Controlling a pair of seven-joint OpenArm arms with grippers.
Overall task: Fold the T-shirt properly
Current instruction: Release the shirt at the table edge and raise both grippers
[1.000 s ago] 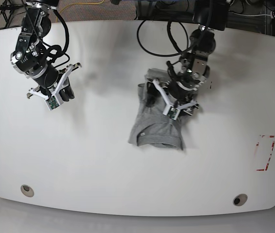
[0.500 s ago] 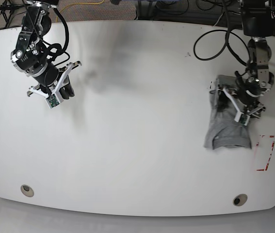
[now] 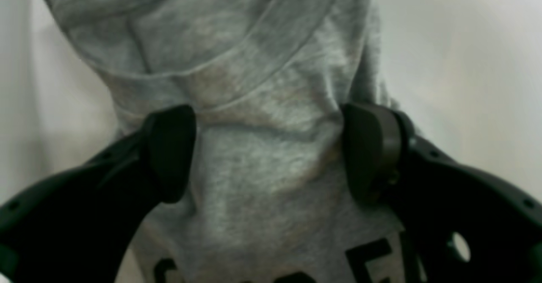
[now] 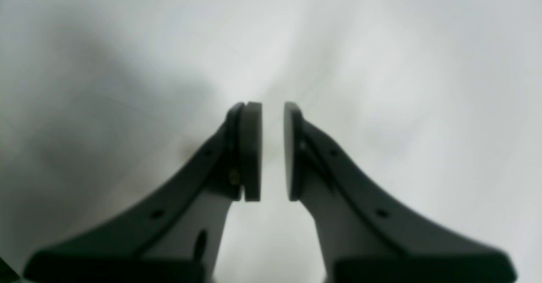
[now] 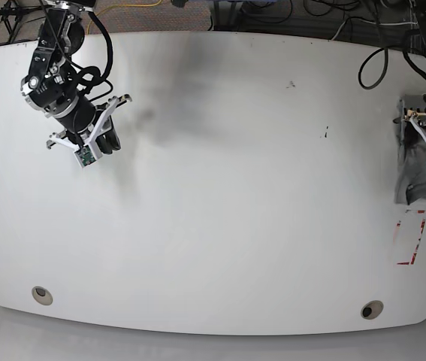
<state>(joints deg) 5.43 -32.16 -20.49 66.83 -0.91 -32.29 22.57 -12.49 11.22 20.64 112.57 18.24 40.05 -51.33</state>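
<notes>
White table [image 5: 220, 188] fills the base view. Over on its left side, right gripper [image 4: 272, 151] hovers with its pads nearly together, nothing between them. Far right edge: left gripper [image 3: 271, 151] clamps the bunched grey T-shirt [image 3: 254, 105].

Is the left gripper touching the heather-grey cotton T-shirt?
Touching. In the left wrist view, the left gripper has both black pads pressed into the bunched grey T-shirt between them.
</notes>
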